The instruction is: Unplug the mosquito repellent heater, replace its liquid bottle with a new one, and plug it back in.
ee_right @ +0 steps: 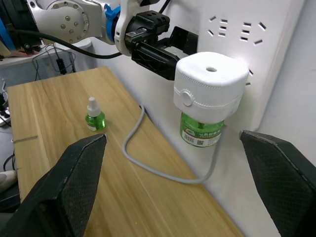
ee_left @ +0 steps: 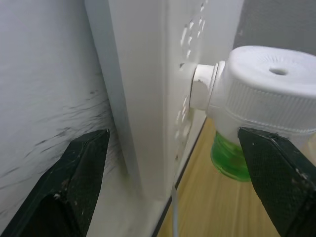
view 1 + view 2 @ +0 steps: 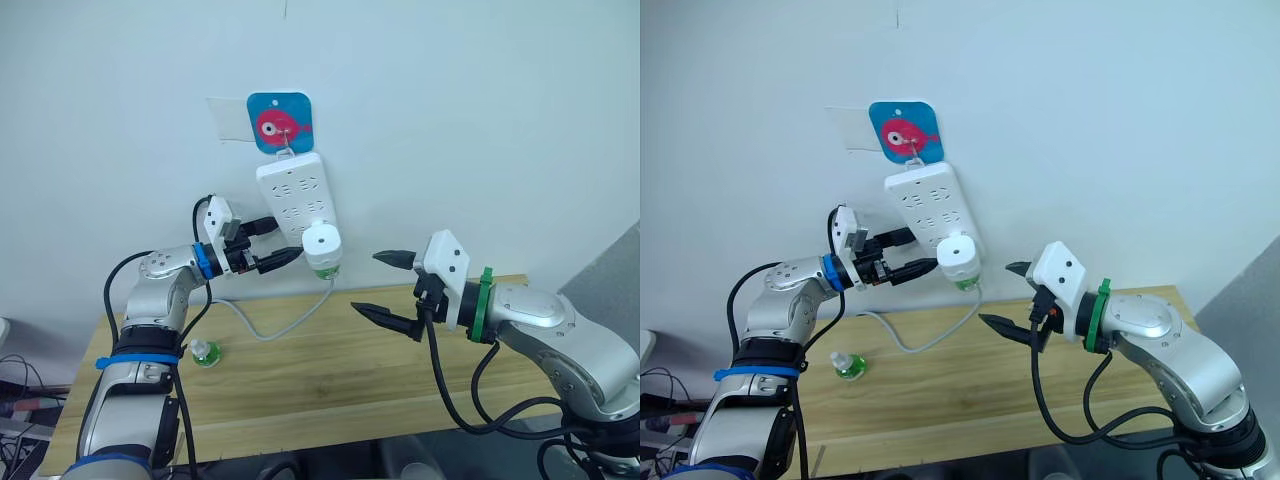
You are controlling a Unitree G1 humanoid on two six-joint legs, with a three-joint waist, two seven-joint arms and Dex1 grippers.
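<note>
The white mosquito repellent heater (image 3: pixel 322 243) is plugged into the lower end of a white power strip (image 3: pixel 292 195) hanging on the wall. A green liquid bottle (image 1: pixel 201 131) is screwed in under it. My left gripper (image 3: pixel 275 243) is open, level with the heater at its left; one finger is by the wall beside the strip, the other close to the heater (image 2: pixel 266 94), not touching it. My right gripper (image 3: pixel 367 282) is open and empty, a short way right of the heater and slightly lower. A second green bottle with a white cap (image 3: pixel 205 352) stands on the wooden table (image 3: pixel 330 370) at the left.
A blue square hook with a red fish (image 3: pixel 280 122) holds the strip on the pale wall. The strip's grey cable (image 3: pixel 270 330) loops down across the back of the table. The table's front edge runs below both arms.
</note>
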